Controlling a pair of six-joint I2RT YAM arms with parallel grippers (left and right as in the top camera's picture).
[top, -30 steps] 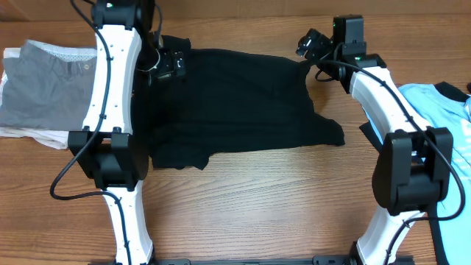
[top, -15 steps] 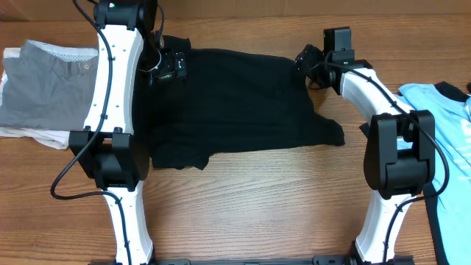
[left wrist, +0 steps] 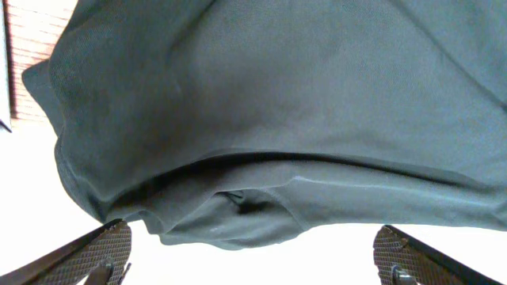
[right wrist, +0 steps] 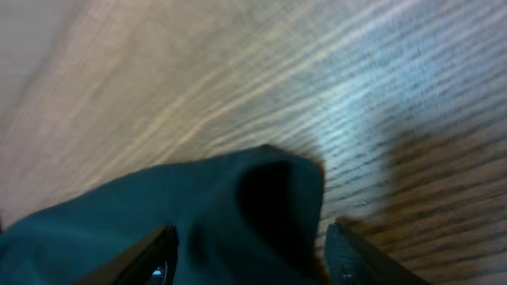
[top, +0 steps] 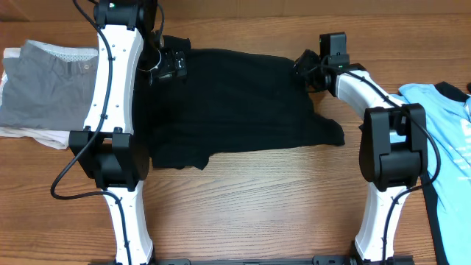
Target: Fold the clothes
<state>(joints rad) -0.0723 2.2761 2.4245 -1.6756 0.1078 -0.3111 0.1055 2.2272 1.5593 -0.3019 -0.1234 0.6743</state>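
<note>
The black shirt [top: 235, 103] is lying spread flat. The right gripper [top: 305, 65], jaws apart, is edging in over its far right corner. The left gripper [top: 165, 66], also open-jawed, is hovering at its far left corner. A paired grasp looks imminent.

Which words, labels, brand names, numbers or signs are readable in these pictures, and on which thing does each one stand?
None can be read.
The black shirt shows only plain cloth in all three views.
The light blue shirt and the gray garment show no lettering from overhead.
</note>
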